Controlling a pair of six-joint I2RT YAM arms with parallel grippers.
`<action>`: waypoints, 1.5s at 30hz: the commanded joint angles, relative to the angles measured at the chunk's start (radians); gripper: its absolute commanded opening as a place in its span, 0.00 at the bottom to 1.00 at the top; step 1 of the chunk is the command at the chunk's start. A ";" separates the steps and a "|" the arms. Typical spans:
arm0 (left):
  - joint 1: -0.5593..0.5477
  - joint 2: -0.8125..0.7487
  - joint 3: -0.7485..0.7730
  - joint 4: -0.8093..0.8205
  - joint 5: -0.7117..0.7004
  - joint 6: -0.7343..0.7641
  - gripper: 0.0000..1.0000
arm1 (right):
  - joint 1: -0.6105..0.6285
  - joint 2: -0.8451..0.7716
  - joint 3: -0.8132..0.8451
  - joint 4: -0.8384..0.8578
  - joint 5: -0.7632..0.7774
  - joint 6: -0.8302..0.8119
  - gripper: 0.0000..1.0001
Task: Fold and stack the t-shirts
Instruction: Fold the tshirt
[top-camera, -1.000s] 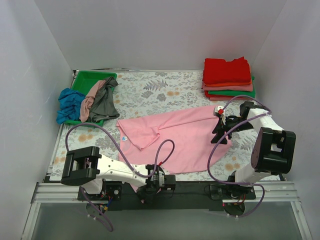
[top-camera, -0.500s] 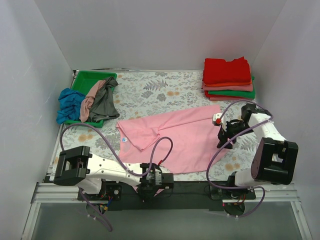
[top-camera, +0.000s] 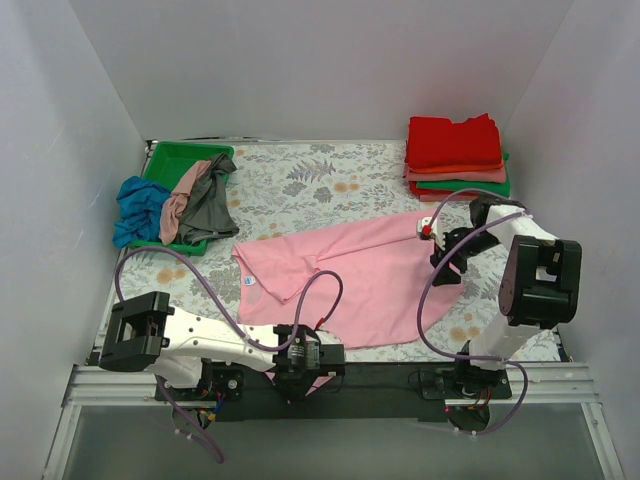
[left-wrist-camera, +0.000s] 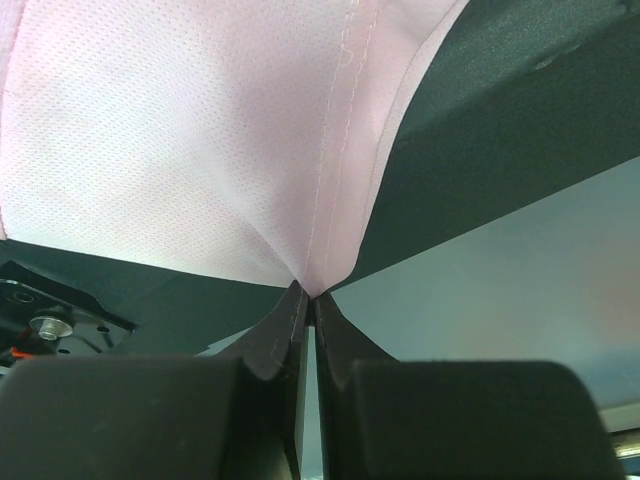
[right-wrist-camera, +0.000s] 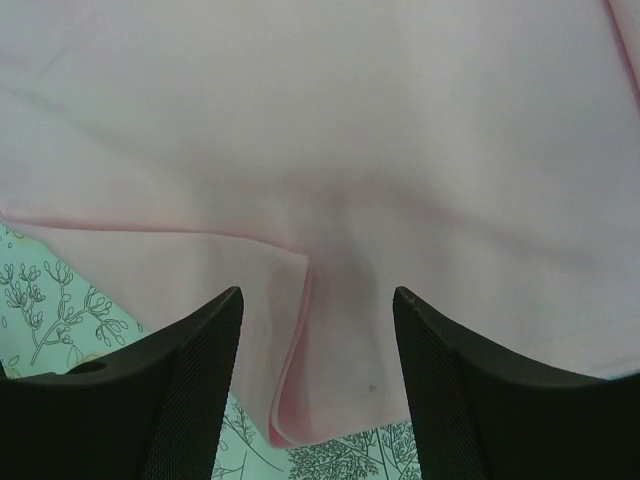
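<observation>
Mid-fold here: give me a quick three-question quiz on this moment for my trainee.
1. True or false: the left gripper is shut on the edge of the pink shirt.
2. The right gripper is: A) open over the pink shirt, B) shut on the pink shirt, C) out of every view.
3. Fill in: the top shirt of the folded stack is ___.
Key: 1 true; 2 A; 3 red.
</observation>
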 joint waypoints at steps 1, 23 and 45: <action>-0.004 -0.057 -0.001 0.001 -0.013 -0.018 0.00 | 0.029 0.032 0.036 0.012 0.007 0.041 0.68; 0.097 -0.192 -0.005 -0.002 -0.042 -0.012 0.00 | 0.048 0.012 -0.011 0.054 0.071 0.122 0.01; 0.324 -0.356 -0.056 0.081 0.107 0.087 0.00 | 0.089 0.044 -0.005 0.057 -0.005 0.122 0.49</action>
